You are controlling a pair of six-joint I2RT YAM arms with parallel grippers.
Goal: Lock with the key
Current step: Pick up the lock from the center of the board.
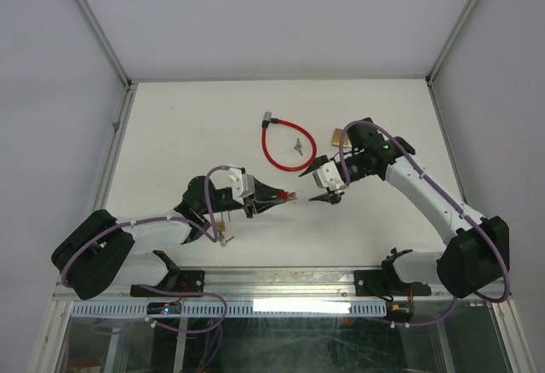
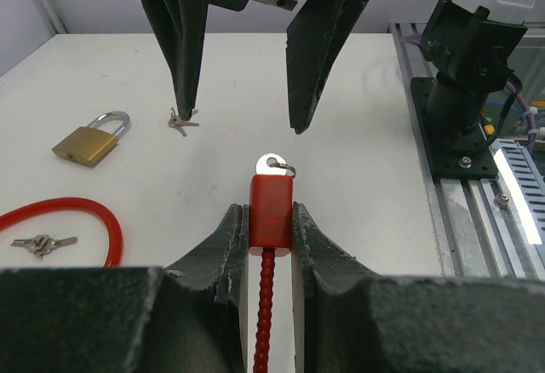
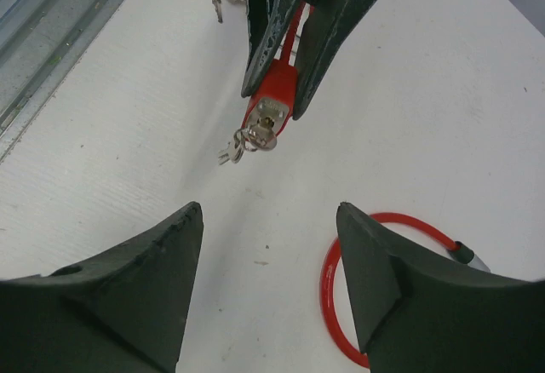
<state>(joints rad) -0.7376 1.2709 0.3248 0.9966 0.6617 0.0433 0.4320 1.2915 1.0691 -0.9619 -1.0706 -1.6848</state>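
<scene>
My left gripper is shut on a small red lock and holds it well above the table, with a ribbed red cable running back between the fingers. A silver key sits in the lock's front end, and spare keys hang from its ring. My right gripper is open and empty. It faces the lock's key end a short way off. In the top view the left gripper and the right gripper point at each other at mid-table.
A red cable loop lies further back with a few keys inside it. A brass padlock lies beside the right arm, with more keys near it. Another key bunch lies by the left arm.
</scene>
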